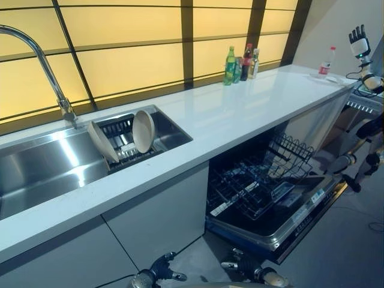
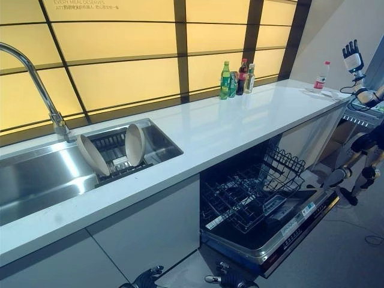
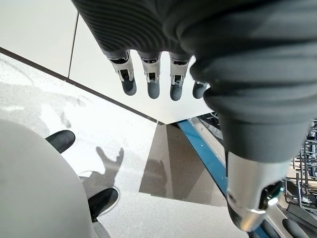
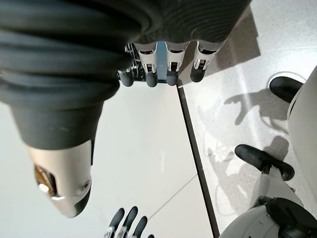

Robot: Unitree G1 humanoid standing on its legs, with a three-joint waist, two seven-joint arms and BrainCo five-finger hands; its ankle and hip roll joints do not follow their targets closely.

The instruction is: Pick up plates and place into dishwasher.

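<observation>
So far nothing loaded: two plates (image 1: 143, 130) upright in drying rack (image 1: 123, 141) inside sink (image 1: 42, 171), at surface's left end. Dishwasher (image 1: 270, 204) open below surface, lower rack (image 1: 252, 186) bare. Left hand (image 3: 153, 79) and right hand (image 4: 163, 67) hang low, fingers relaxed, empty. Whole task remains.

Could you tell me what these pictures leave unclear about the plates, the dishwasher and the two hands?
- Plates in the sink rack: they stand on edge, so their lower rims and any others behind them are hidden.
- Dishwasher: the counter covers its inside; contents of the pulled-out rack are too small to tell.
- Left hand and right hand: cut by the eye views' bottom edge.
</observation>
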